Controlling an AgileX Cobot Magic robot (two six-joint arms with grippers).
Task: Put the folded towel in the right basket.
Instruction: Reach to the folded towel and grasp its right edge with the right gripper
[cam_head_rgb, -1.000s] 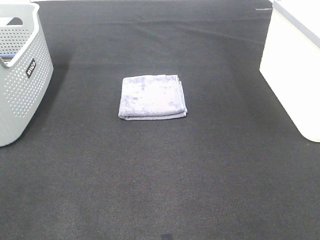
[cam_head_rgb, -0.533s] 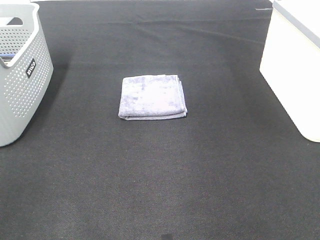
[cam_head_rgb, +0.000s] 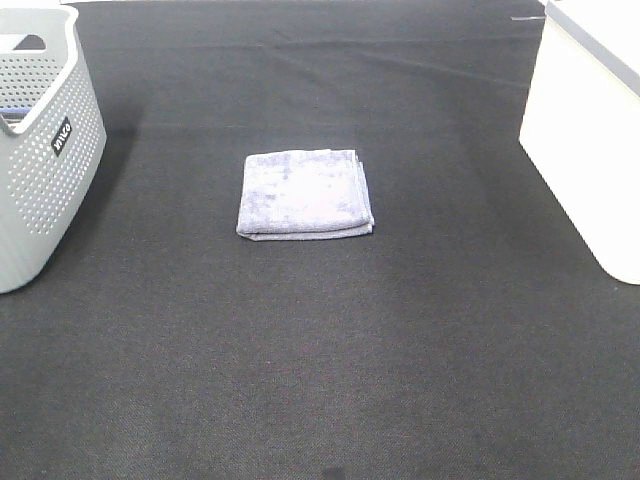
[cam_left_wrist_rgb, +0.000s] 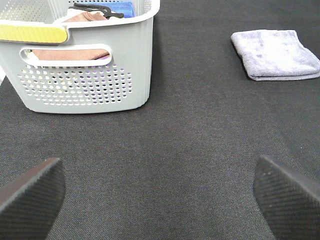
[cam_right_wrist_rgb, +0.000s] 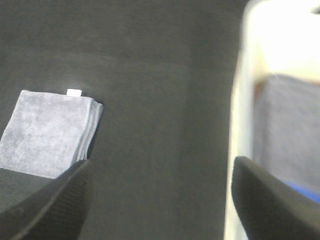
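From the high camera, the folded towel (cam_head_rgb: 305, 194) lies flat on the dark mat (cam_head_rgb: 320, 350), near the middle and a little toward the far side, with its layered edges along the near and right sides. The right basket (cam_head_rgb: 585, 130), white and smooth-walled, stands at the right edge of this view, well apart from the towel. A grey perforated basket (cam_head_rgb: 45, 160) with a small black label (cam_head_rgb: 61, 136) stands at the left edge, also well apart from it. Neither arm shows here. In the left wrist view, the left gripper (cam_left_wrist_rgb: 160, 197) hangs above bare mat, its two dark fingers (cam_left_wrist_rgb: 30, 195) spread wide to the corners of the picture and nothing held between them. Ahead of it the grey perforated basket carries a yellow strip (cam_left_wrist_rgb: 32, 33) on its rim and holds a blue cloth (cam_left_wrist_rgb: 123, 7) and a brownish one; the towel lies off to one side, beyond it. In the right wrist view, which is blurred, the right gripper (cam_right_wrist_rgb: 160, 200) is likewise spread wide and has hold of nothing. The towel lies just past one finger, with a small white tag (cam_right_wrist_rgb: 74, 92) at its far edge, while the white basket's wall rises by the other finger, greyish cloth showing inside it.
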